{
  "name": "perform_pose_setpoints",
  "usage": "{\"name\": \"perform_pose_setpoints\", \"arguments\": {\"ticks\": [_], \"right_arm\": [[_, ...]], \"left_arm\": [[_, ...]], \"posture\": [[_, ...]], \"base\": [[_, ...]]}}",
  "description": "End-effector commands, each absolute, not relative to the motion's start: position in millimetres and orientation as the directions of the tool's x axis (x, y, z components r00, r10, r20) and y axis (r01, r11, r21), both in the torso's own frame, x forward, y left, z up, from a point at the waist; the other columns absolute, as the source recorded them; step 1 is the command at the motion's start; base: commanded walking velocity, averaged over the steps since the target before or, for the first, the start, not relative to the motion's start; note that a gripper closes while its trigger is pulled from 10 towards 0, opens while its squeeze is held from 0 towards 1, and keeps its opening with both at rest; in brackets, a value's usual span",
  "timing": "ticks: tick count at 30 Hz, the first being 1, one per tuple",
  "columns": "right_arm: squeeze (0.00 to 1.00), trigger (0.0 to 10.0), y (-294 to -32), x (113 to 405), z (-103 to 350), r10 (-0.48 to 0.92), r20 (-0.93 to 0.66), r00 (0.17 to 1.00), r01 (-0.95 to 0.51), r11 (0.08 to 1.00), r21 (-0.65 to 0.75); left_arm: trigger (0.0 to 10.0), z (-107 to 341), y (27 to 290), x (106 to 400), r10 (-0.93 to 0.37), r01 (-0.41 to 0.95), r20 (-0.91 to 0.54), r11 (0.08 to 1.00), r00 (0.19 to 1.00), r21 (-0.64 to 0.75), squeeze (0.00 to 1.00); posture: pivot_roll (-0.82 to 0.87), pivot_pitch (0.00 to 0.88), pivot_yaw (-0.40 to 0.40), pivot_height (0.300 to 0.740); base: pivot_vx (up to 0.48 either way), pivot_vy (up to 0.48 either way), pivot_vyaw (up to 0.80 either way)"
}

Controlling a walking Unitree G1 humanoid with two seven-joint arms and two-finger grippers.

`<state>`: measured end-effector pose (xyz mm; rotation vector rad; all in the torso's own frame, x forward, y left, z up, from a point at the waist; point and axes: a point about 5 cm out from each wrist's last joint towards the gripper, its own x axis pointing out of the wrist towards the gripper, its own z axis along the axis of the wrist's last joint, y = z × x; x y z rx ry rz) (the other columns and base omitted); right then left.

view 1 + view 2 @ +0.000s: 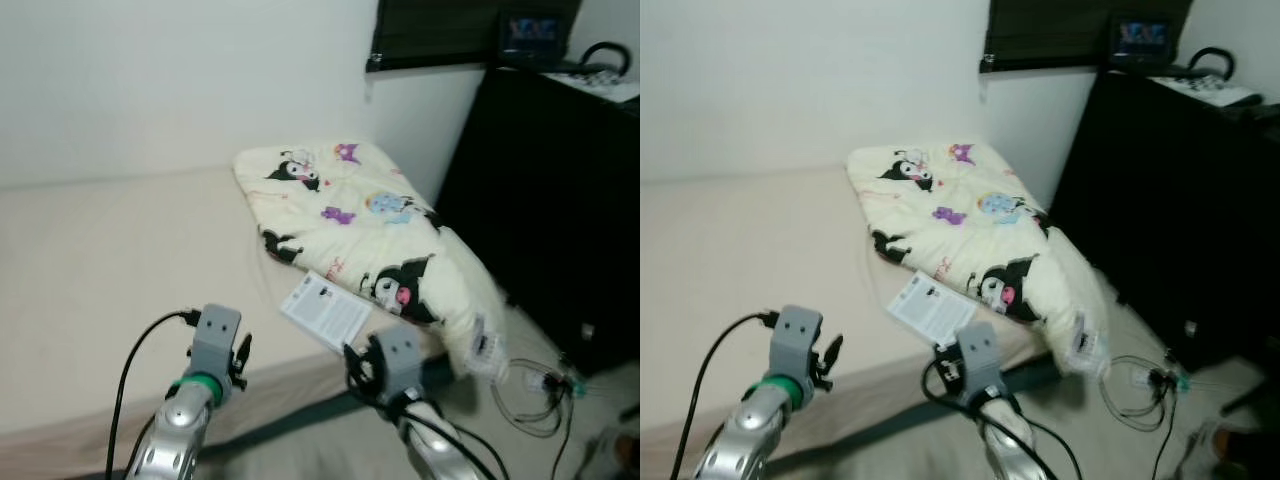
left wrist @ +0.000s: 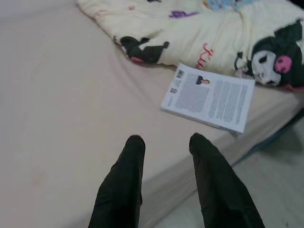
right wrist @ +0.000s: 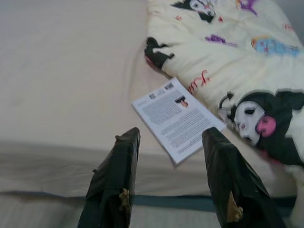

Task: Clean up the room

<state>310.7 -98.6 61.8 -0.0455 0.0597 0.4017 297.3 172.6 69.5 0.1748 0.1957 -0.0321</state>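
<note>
Both the left claw (image 2: 164,183) and right claw (image 3: 171,178) hang released before the bed (image 1: 90,290), approaching the book (image 1: 326,309) lying at its near edge beside the cartoon-print quilt (image 1: 350,215); grasping it likely comes next.

Black cabinet (image 1: 545,200) beside bed; small screen (image 1: 530,30), perhaps tablet, on top.

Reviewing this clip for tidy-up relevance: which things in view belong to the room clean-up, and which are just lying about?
Job in hand:
- book, lying near the bed edge beside the blanket
- cartoon-print blanket, bunched at the bed's corner
- left gripper and right gripper, both open, short of the book

Lying about:
- bed
- black cabinet
- cables on the floor
</note>
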Motion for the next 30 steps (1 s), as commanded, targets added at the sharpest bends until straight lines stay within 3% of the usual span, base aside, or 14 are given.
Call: {"name": "perform_pose_setpoints", "arguments": {"ticks": [1,13,19,30], "right_arm": [[0.00,10.0,-89.2,308.7,55.5,0.442,-0.110,0.890,-0.447,0.894,-0.033],[0.00,10.0,-83.5,311.3,59.7,0.449,-0.086,0.889,-0.453,0.891,-0.027],[0.00,10.0,-95.6,308.5,59.6,0.390,-0.060,0.919,-0.392,0.919,-0.040],[0.00,10.0,-101.1,304.7,58.8,0.356,-0.037,0.934,-0.357,0.934,-0.026]], "left_arm": [[10.0,63.2,185.1,288.0,0.055,-0.016,-0.208,0.982,0.977,0.188,0.00],[10.0,72.9,173.2,290.8,0.024,0.008,-0.150,0.978,0.988,0.207,0.00],[10.0,80.8,157.2,300.7,-0.051,0.075,-0.110,0.970,0.993,0.230,0.00],[10.0,85.5,140.9,308.3,-0.115,0.134,-0.093,0.963,0.989,0.233,0.00]], "posture": [[0.02,0.029,-0.060,0.740],[0.00,0.031,-0.043,0.740],[-0.05,0.023,-0.004,0.740],[-0.09,0.018,0.023,0.740]], "base": [[0.000,0.000,-0.80],[0.000,0.000,-0.80],[0.000,0.000,0.00],[0.375,0.000,0.00]]}}
